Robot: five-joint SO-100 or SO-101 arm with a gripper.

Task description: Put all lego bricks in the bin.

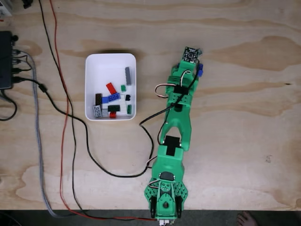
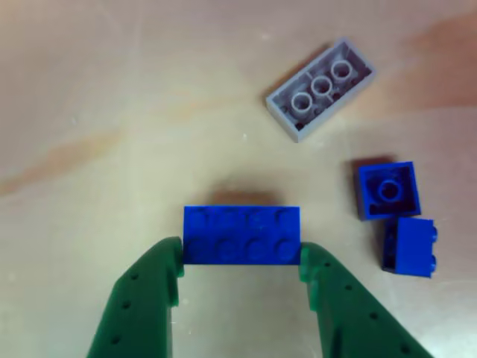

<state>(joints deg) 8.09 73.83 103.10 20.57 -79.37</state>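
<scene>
In the other view my gripper [image 2: 240, 258] has its two green fingers [image 2: 145, 298] pressed against both ends of a blue two-by-four lego brick [image 2: 242, 235], just above or on the wooden table. Beyond it lie an upturned grey brick [image 2: 320, 89] and two small blue bricks [image 2: 386, 190] [image 2: 410, 246]. In the fixed view the green arm [image 1: 176, 122] reaches up the table, with a blue brick [image 1: 200, 70] showing beside its wrist. The white bin [image 1: 106, 70] sits left of the arm and holds several bricks in red, blue, grey, green and black [image 1: 113, 98].
A black box [image 1: 5, 59] with cables stands at the left edge. Black, red and grey cables [image 1: 66, 141] run down the table left of the bin. The table's front edge is at the arm's base, with a person's foot [image 1: 247, 219] below it.
</scene>
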